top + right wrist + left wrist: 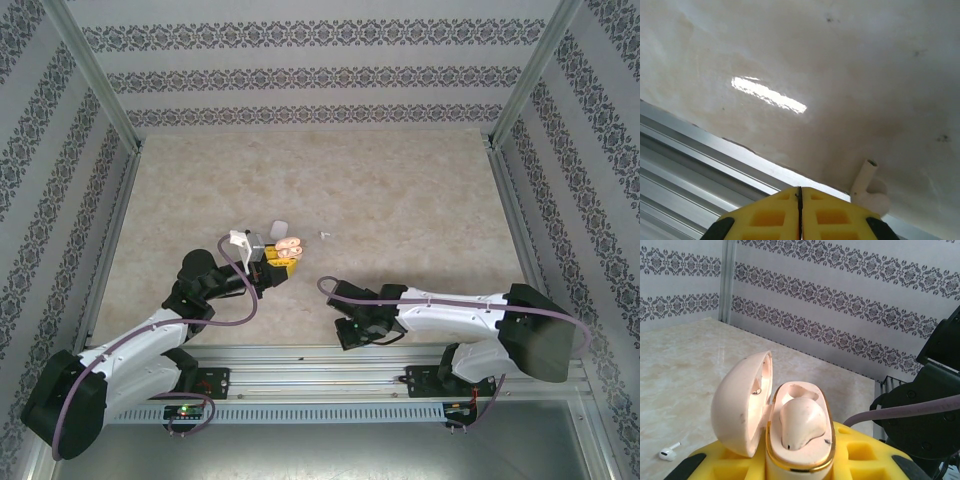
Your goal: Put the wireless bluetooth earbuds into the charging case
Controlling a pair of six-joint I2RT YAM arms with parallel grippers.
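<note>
Papered walls (330, 80), three sides, enclosed a pale marbled bench (400, 180), most of it bare toward the back and right. An aluminium rail (700, 170) ran along the near edge. The left arm (130, 350) reached to mid-bench and the right arm (450, 305) was folded low along the near edge. The left hand (795, 465) was closed on the case (800, 390), holding it upright off the bench with the lid (740, 400) swung fully open to one side. A rounded bud (801, 422) sat in the well. The right hand (800, 215) had its fingers pressed together with nothing between them, pointing down at the bench near the rail. The far bud (669, 452) lay loose on the bench, beside the case and well apart from the right hand. The near bud (869, 187), stem up, was just beside the right hand's fingertip; whether it touched the fingertip could not be told. As judged, the case was opened and presented, one bud was already seated, and the near bud was yet to be picked up and seated. For room, the far bud had bare bench on all sides. The near bud sat close to the near edge, so an approach from the bench side looked safer than one over the rail.
</note>
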